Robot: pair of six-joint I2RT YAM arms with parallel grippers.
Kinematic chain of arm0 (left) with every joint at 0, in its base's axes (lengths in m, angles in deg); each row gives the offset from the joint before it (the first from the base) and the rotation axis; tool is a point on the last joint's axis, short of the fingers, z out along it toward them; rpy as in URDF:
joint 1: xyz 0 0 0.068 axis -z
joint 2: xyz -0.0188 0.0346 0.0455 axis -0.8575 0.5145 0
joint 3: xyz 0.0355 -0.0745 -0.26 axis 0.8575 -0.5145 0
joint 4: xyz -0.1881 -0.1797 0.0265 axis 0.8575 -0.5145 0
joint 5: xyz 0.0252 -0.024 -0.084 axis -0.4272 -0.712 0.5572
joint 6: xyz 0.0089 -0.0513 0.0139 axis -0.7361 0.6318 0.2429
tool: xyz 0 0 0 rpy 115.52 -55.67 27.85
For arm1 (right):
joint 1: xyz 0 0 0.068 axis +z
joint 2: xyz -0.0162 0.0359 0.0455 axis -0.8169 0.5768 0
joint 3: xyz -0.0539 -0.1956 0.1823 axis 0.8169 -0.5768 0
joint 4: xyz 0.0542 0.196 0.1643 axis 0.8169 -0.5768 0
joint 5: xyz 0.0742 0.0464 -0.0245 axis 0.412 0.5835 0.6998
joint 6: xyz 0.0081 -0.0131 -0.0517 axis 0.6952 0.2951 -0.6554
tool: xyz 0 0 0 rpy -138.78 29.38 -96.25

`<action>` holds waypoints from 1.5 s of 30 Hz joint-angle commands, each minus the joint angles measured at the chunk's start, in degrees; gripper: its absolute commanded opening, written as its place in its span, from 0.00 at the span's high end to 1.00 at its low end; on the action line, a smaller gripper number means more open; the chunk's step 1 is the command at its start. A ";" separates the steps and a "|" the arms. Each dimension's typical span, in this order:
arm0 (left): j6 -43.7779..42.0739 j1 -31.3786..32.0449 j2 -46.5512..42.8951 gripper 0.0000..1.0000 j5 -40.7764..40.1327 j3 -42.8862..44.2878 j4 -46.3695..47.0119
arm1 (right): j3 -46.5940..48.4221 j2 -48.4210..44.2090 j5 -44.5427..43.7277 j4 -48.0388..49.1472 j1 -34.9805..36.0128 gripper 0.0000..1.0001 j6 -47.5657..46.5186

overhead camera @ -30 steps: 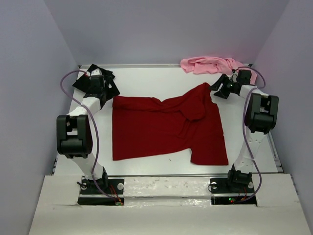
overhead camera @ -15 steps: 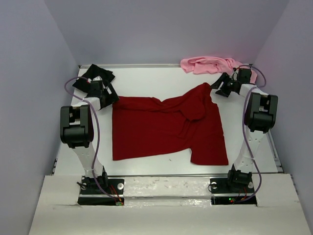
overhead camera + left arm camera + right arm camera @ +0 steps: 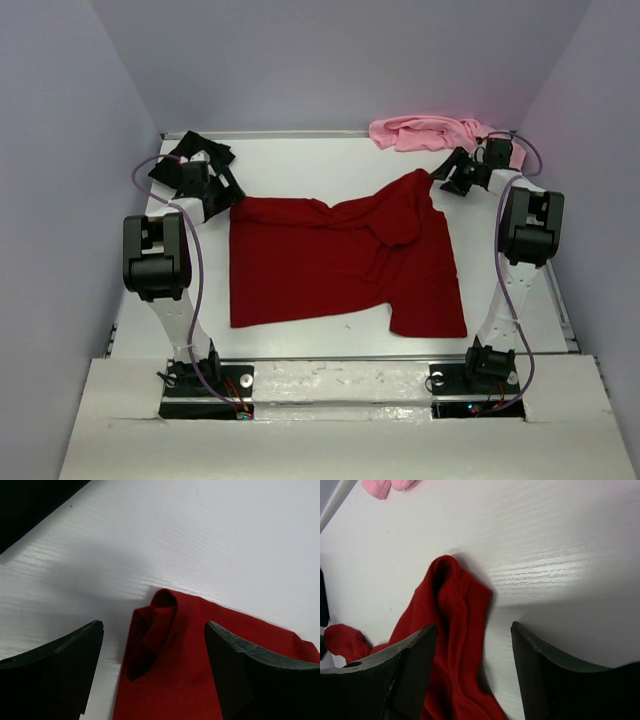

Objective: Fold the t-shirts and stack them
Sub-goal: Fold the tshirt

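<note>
The dark red t-shirt (image 3: 340, 262) lies spread on the white table (image 3: 300, 165), with its right part bunched and folded over. My left gripper (image 3: 230, 196) is open over the shirt's far left corner. In the left wrist view that rolled corner (image 3: 165, 630) lies between the fingers (image 3: 65, 660) of the left gripper (image 3: 154, 625). My right gripper (image 3: 447, 180) is open at the far right corner (image 3: 452, 610), which lies between the fingers of the right gripper (image 3: 474, 626), nearer the left one. The black t-shirt (image 3: 187, 158) lies crumpled at the far left. The light pink t-shirt (image 3: 430, 132) is bunched at the far right.
Pale walls close in the table on the left, right and far sides. Both arm bases (image 3: 205, 380) stand at the near edge. Bare table shows between the red shirt and the far wall, and along the near edge.
The left arm has brought its gripper down to the red shirt's far left corner. The right gripper has shifted slightly. The shirts lie as before.
</note>
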 commanded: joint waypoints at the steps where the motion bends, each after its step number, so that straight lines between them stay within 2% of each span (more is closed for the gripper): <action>1: 1.10 -0.31 -0.32 0.10 5.24 2.35 3.59 | 3.67 1.60 -0.76 -0.26 0.13 0.34 -0.47; 8: 1.71 -0.31 1.70 0.15 9.10 3.41 4.56 | 7.28 3.97 -1.28 -2.46 0.66 0.35 -0.82; 12: 1.63 -0.31 3.20 0.30 10.34 4.20 4.74 | 9.12 4.76 -2.68 -3.69 1.97 0.36 -1.43; 21: 0.84 -0.31 3.55 0.32 8.94 4.38 2.81 | 13.08 7.05 -5.85 -7.38 5.48 0.37 -3.37; 24: 0.48 -0.31 3.64 0.32 8.59 4.73 2.28 | 13.35 7.49 -6.20 -7.73 5.49 0.49 -3.54; 25: 0.40 -0.31 3.90 0.35 8.50 4.81 2.11 | 13.43 7.49 -6.21 -7.82 5.49 0.63 -3.37; 27: 0.39 -0.23 4.16 0.47 8.50 5.17 1.84 | 13.43 7.31 -6.82 -8.00 5.49 0.71 -3.55; 28: 0.39 -0.31 4.25 0.50 8.41 5.25 1.67 | 13.43 7.14 -7.08 -8.17 5.49 0.72 -3.72; 30: 0.39 -0.31 4.43 0.63 8.06 5.43 1.40 | 13.61 6.87 -8.04 -8.52 5.49 0.74 -4.16; 33: 0.39 -0.31 4.60 0.73 7.80 5.78 1.23 | 14.14 6.43 -9.45 -9.49 5.49 0.76 -4.95; 35: 0.39 -0.31 4.61 0.75 7.62 5.78 1.23 | 14.40 6.26 -10.16 -10.02 5.49 0.85 -5.13; 36: 0.39 -0.31 4.69 0.75 7.53 5.96 1.14 | 14.84 6.26 -10.51 -10.28 5.49 0.87 -5.22; 45: -0.84 -0.31 5.57 0.76 4.11 8.50 -1.23 | 19.23 6.87 -13.15 -12.92 5.49 0.88 -6.36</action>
